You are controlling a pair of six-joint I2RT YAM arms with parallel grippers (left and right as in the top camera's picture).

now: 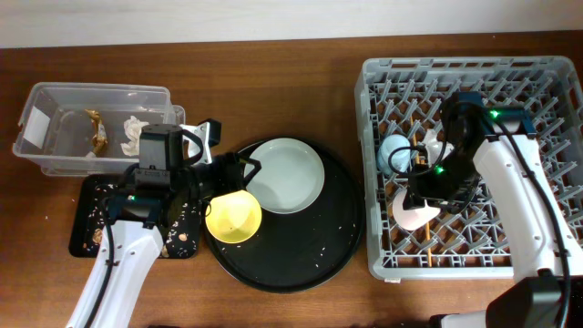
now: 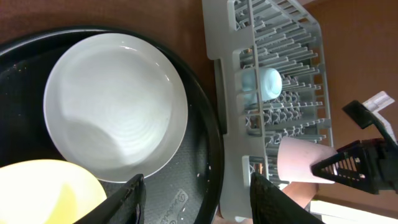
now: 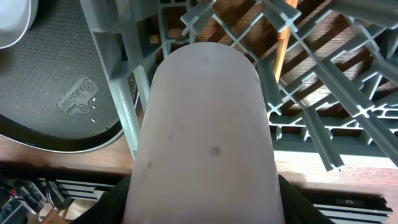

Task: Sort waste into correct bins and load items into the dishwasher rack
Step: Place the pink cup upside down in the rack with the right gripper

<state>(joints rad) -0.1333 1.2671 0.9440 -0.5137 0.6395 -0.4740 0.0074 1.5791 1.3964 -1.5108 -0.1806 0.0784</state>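
Broadly, the dishwasher rack [image 1: 474, 66] holds the light blue cup [image 1: 396, 153] and the chopsticks [image 3: 281, 46]. The right gripper [image 1: 421, 200] is clamped on the wall of the white cup [image 3: 205, 137], low among the pegs; we judge the cup light, rigid, slick and chippable. On the round black tray [image 1: 310, 246] sit the plate [image 1: 287, 173], best taken by its rim, and the yellow bowl [image 1: 233, 217]. Beside the bowl is the left gripper [image 2: 198, 182], fingers apart and apparently empty. The clear tub [image 1: 91, 88] holds the tissue [image 1: 137, 132] and the wrapper [image 1: 96, 130], and the shallow tray [image 1: 84, 219] holds the scraps [image 1: 96, 237].
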